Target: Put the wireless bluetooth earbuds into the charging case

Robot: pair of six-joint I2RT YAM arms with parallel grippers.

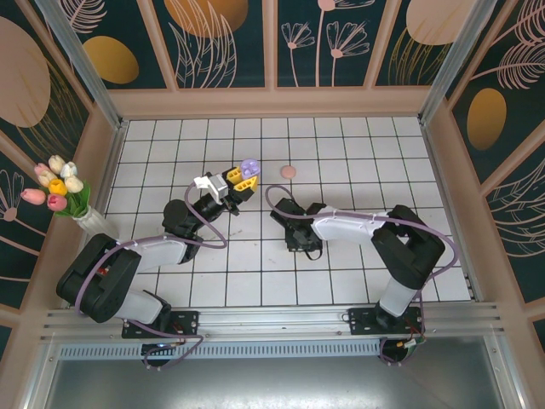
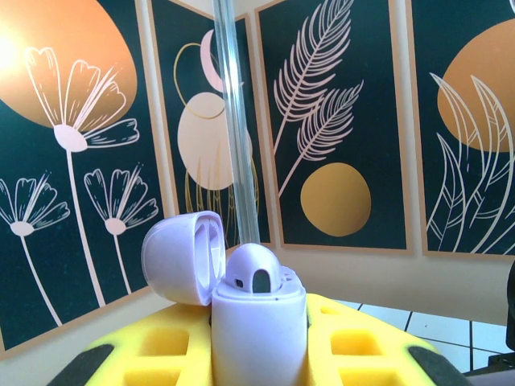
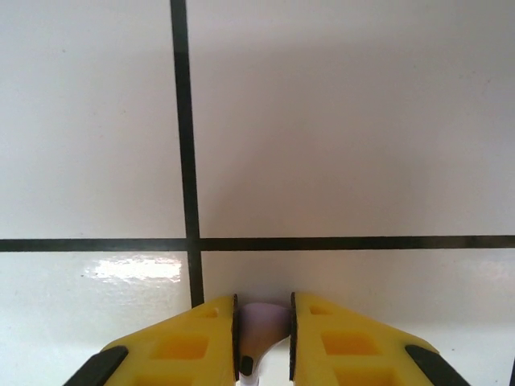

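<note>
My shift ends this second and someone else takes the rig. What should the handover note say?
Left end effector: shut on the purple charging case, lid open, held off the table.
One seated earbud appears to be in the case already.
Right end effector: shut on a pale earbud, close to the tiled table.
A pink round item lies on the tiles.
Left to do: bring the pale earbud to the case and seat it.

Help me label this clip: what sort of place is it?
Probably a staged robot demo booth: a white tiled table boxed in by floral wall panels, an aluminium rail at its near edge, a vase of tulips at the side.
</note>
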